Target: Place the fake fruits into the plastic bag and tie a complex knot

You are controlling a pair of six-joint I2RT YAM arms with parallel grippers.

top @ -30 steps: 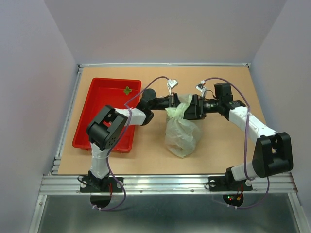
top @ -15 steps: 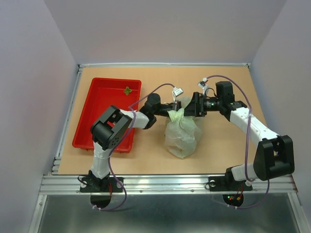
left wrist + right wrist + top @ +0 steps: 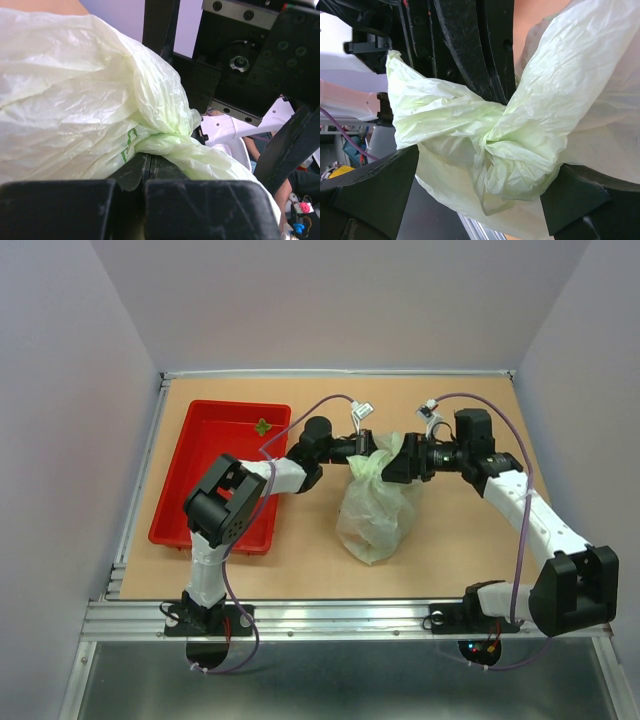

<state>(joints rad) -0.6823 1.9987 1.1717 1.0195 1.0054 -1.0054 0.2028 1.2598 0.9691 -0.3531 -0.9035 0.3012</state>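
The thin pale-green translucent plastic bag (image 3: pixel 378 515) is seen standing bulged on the orange-brown table (image 3: pixel 460 550), mid-table, with its neck up between both grippers. Contents cannot be made out through the film. The twisted knot (image 3: pixel 517 145) of pale-green handle strips is located at the bag's top, loosely bunched, with one end fanned out to the left in the right wrist view.

The left gripper (image 3: pixel 362 447) is placed at the far-left side of the neck, touching it. In the left wrist view its fingers (image 3: pixel 132 175) are pressed together with strip film caught at their tips and the knot just beyond. The right gripper (image 3: pixel 393 467) is placed at the right side of the neck. Its jaws are held apart, with the knotted wad between them, near the right-hand finger and with a gap to the left-hand one; it is not squeezed.

The left arm is reached forward and bent right, over the near-right part of the red rectangular plastic tray (image 3: pixel 205 475). The right arm is stretched forward and folded left. The grippers are pointed at each other, close together.

A small green piece (image 3: pixel 262 426) is lying in the tray's far part, well apart from the bag.
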